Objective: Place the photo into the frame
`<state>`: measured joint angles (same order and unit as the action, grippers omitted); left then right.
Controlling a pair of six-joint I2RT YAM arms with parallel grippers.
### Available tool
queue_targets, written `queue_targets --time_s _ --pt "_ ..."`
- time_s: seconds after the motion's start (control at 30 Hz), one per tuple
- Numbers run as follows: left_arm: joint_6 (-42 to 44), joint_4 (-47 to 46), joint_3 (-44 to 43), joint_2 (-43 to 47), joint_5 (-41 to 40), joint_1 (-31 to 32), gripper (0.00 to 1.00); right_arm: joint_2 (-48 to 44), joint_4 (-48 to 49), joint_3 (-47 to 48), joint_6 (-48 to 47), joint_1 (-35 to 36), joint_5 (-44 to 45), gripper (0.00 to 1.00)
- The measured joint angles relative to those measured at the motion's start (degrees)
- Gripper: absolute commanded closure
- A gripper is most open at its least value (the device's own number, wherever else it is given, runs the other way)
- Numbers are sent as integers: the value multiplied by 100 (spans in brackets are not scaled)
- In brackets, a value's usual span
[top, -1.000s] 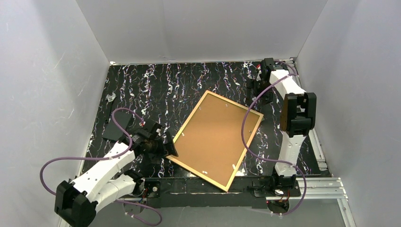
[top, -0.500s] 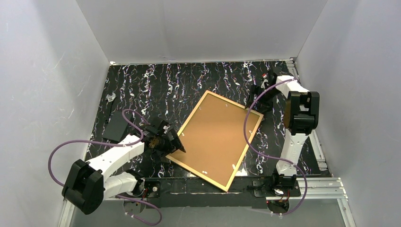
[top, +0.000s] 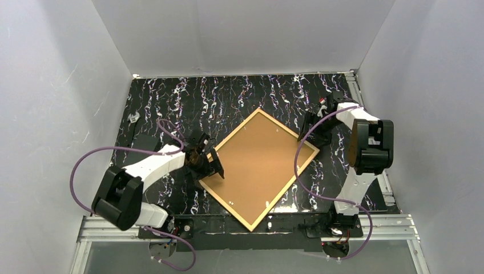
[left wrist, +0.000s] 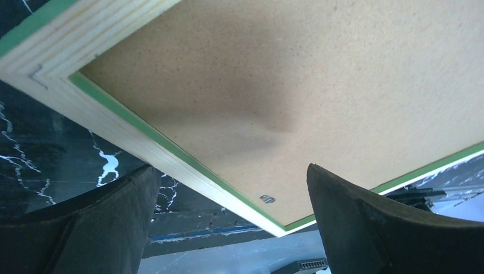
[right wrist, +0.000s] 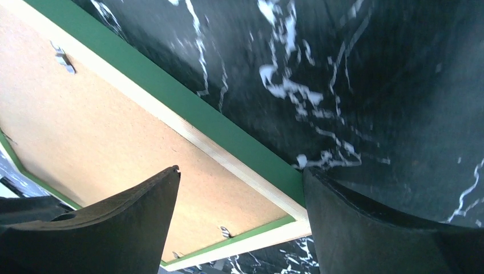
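The frame (top: pixel 225 205) lies face down on the black marbled table, turned like a diamond, with the brown backing board (top: pixel 259 165) filling it. The photo is hidden. My left gripper (top: pixel 208 165) is open at the frame's left corner. In the left wrist view, its fingers (left wrist: pixel 103 228) spread below the pale wood edge of the frame (left wrist: pixel 142 145). My right gripper (top: pixel 313 130) is open at the right corner. The right wrist view shows one finger over the backing board (right wrist: pixel 85 125) and the other finger (right wrist: pixel 365 228) against the green outer edge of the frame (right wrist: pixel 200 114).
Small metal clips (right wrist: pixel 61 57) hold the backing board in the frame. A dark flat piece (top: pixel 145 142) and a small pale object (top: pixel 134 118) lie at the table's left side. White walls enclose the table; metal rails (top: pixel 388 188) run along its right edge.
The frame has turned clockwise into a diamond. My left gripper reached forward to its left corner, and my right gripper came down from the back to its right corner.
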<state>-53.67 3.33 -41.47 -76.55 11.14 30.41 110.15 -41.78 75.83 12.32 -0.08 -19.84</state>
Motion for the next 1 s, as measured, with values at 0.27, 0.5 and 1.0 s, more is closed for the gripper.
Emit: queue_targets --time_s 0.27,0.5,1.0 --pt "907 695 -1287 -1349 -68 -518 2 -1102 295 -1405 153 -109 184 16" --pt "1746 1215 -2514 -2439 -385 -669 2 -2446 428 -2780 422 -133 297 16" --pt "2496 1150 -4433 -3661 -428 -780 2 -3829 -505 -3825 1276 638 553 14"
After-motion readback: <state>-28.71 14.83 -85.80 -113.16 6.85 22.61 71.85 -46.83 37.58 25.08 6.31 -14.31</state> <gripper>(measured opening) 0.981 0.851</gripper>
